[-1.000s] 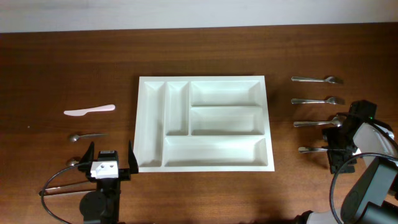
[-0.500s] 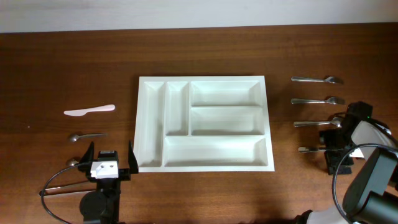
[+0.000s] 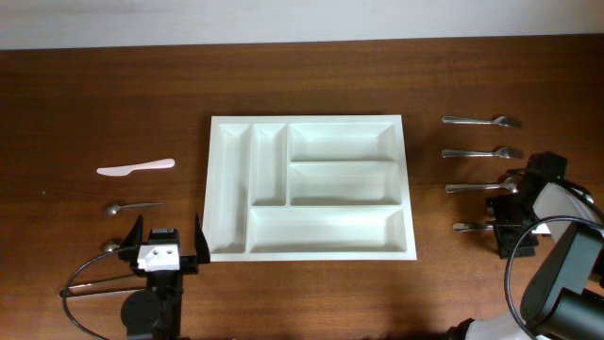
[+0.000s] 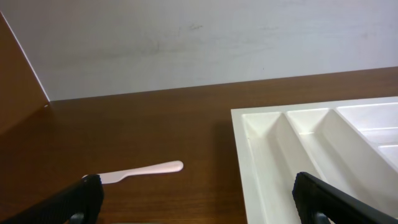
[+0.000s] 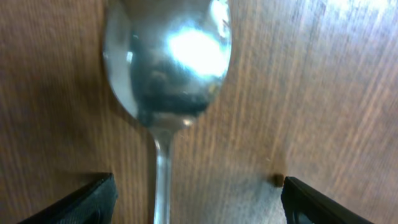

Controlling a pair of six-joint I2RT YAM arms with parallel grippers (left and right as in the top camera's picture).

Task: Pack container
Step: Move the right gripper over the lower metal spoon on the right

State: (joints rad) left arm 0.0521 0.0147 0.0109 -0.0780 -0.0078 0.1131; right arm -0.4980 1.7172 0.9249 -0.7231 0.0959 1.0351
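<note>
Table: dark wood, pale wall behind. Container: white tray, mid-table, long axis left to right, narrow compartments at its left end. Left gripper: at the tray's near-left corner, fingers spread, empty. Right gripper: well right of tray, fingers spread astride a spoon.

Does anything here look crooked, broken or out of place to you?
Nothing stands out. The tray sits square and empty, no damage showing; the spoons beside it lie in a tidy row, and the white knife lies flat.
</note>
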